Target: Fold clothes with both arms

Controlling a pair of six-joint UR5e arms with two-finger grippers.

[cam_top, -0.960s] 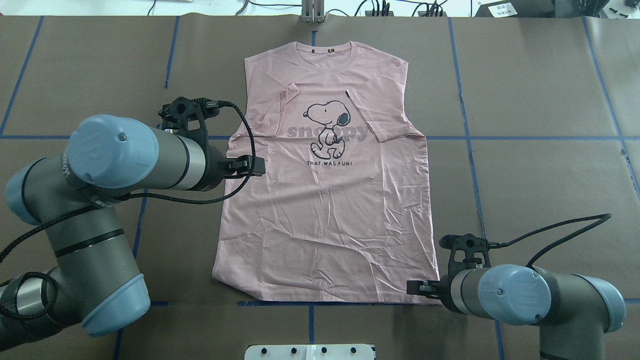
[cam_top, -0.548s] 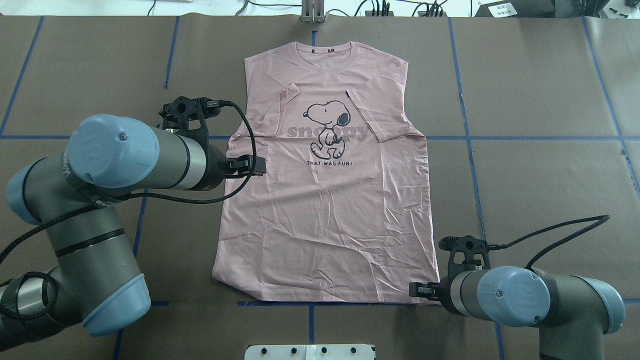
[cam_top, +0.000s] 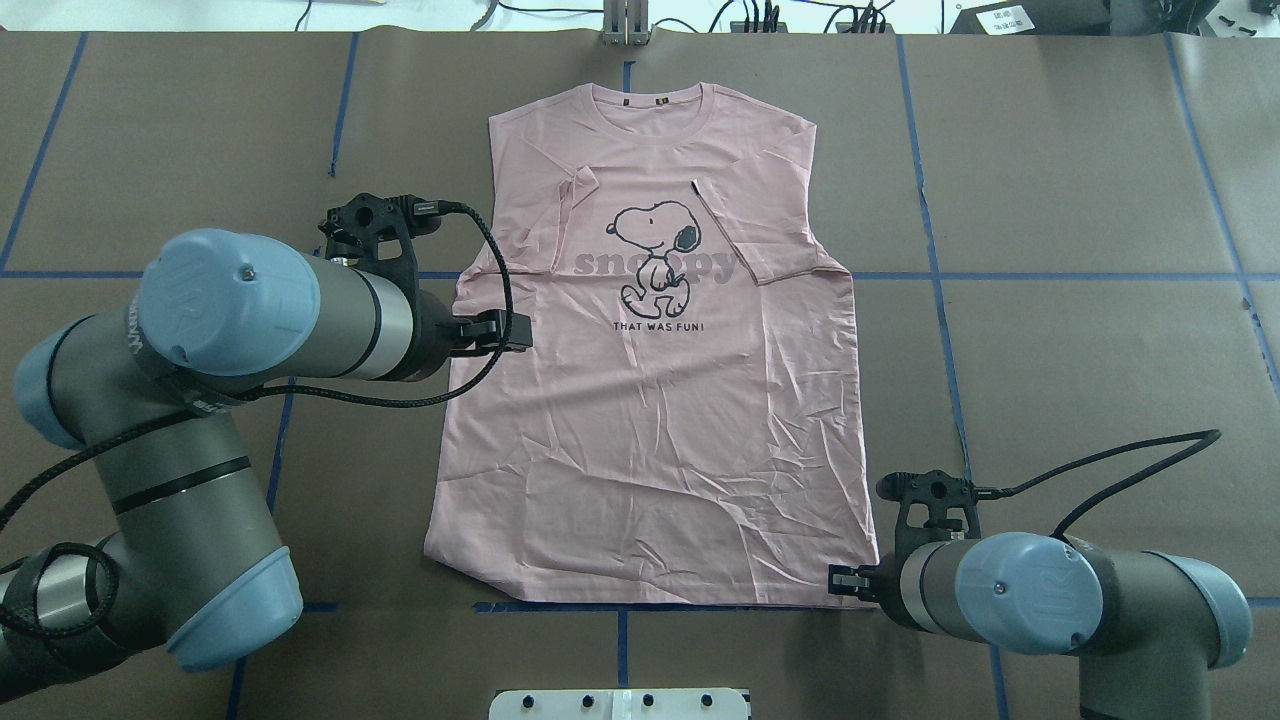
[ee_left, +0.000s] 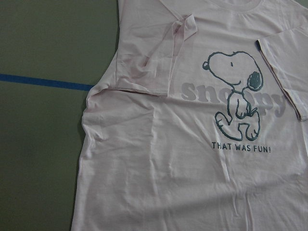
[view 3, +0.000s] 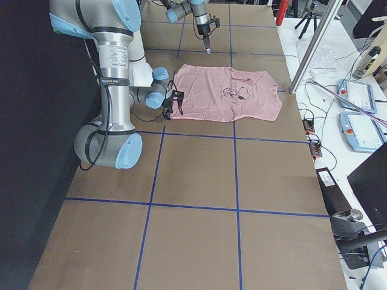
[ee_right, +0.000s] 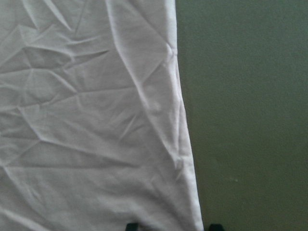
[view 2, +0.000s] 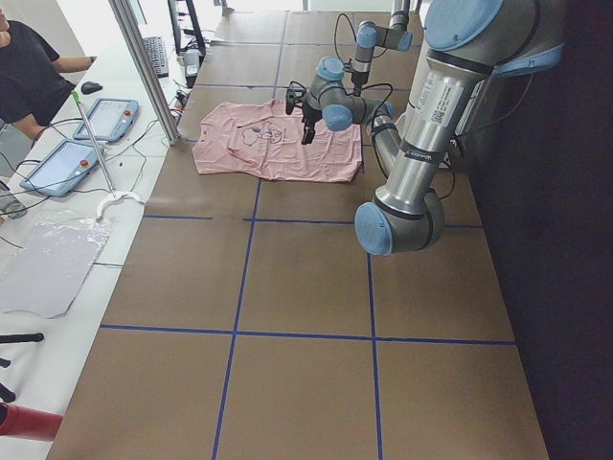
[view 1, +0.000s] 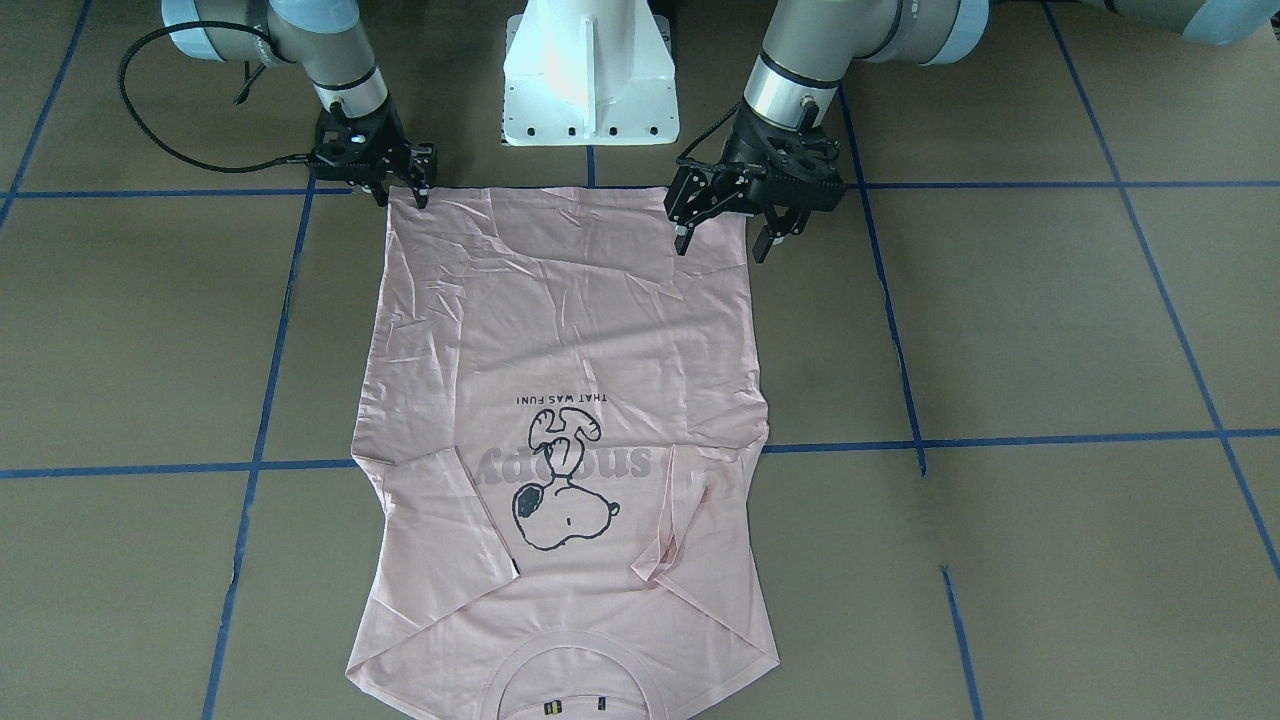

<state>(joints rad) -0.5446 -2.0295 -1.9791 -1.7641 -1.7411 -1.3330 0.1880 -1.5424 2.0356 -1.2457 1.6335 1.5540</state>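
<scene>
The left arm (cam_top: 270, 320) reaches down over the counter (cam_top: 1080, 160). Its left hand (view 1: 721, 245) hangs released above the left side edge of the shirt (cam_top: 650, 440), raised clear of the cloth and grasping nothing. A black cable (cam_top: 503, 270) loops from this wrist across the same edge. The shirt lies flat at the counter's centre, print up, collar away from the robot, with both sleeves (cam_top: 765, 230) folded inward onto the front. Blue tape lines (cam_top: 1050, 276) run under and around it. The white base (view 1: 590, 70) stands near the hem on the robot's side. Beyond the collar end, off the counter, lie two tablets (view 2: 72, 163). The right hand (view 1: 403, 198) sits low at the hem's right corner, released, straddling the side edge: one finger (ee_right: 131, 226) over cloth, the other over bare counter.
</scene>
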